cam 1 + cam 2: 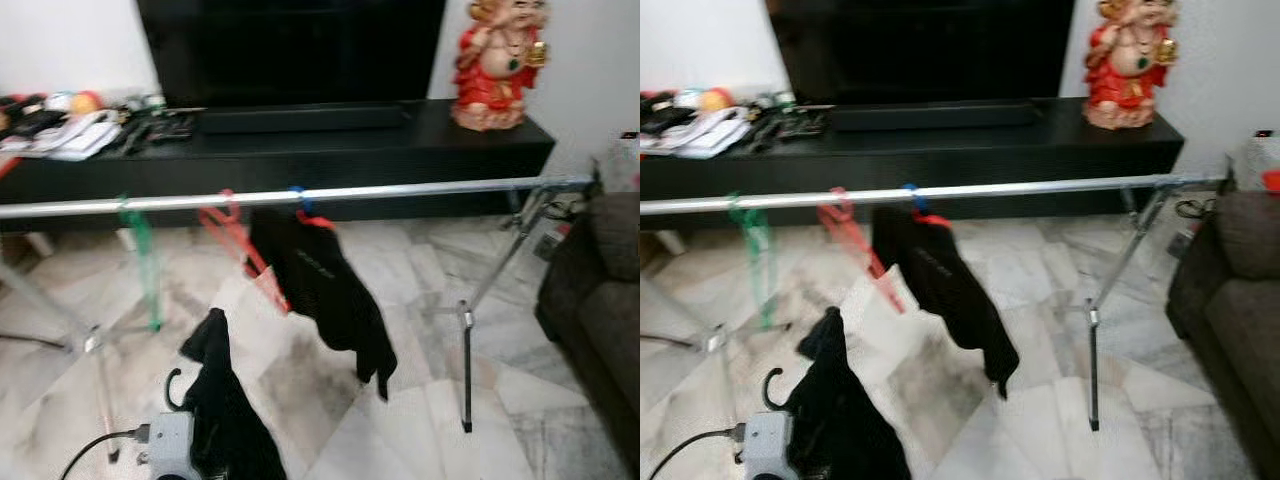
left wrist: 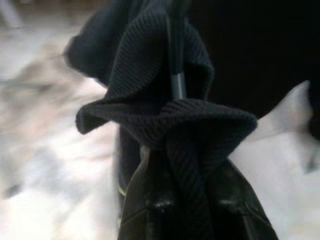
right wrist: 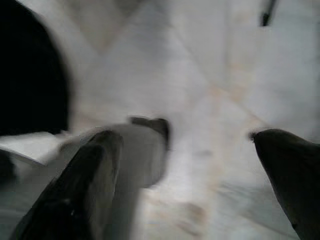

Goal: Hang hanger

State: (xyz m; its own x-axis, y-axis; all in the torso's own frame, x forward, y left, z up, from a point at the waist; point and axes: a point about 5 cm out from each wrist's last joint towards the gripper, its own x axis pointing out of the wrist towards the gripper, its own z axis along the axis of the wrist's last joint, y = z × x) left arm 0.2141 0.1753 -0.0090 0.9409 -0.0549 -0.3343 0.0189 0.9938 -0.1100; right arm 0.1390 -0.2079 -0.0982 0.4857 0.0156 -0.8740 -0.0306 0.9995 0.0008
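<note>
A black garment (image 1: 225,400) on a hanger with a black hook (image 1: 172,390) hangs low at the front left, below the silver rail (image 1: 400,190). My left gripper (image 2: 187,200) is shut on the hanger's neck (image 2: 176,85), with ribbed black cloth bunched around it. The rail carries an empty green hanger (image 1: 143,250), an empty red hanger (image 1: 238,245) and a blue-hooked hanger with a black garment (image 1: 325,285). My right gripper (image 3: 195,165) is open over the marble floor, nothing between its fingers.
Behind the rail stands a black TV cabinet (image 1: 300,150) with a red figurine (image 1: 497,65) at its right end and clutter (image 1: 70,125) at its left end. A dark sofa (image 1: 600,310) is at the right. The rack's leg (image 1: 467,370) stands on the floor (image 1: 420,350).
</note>
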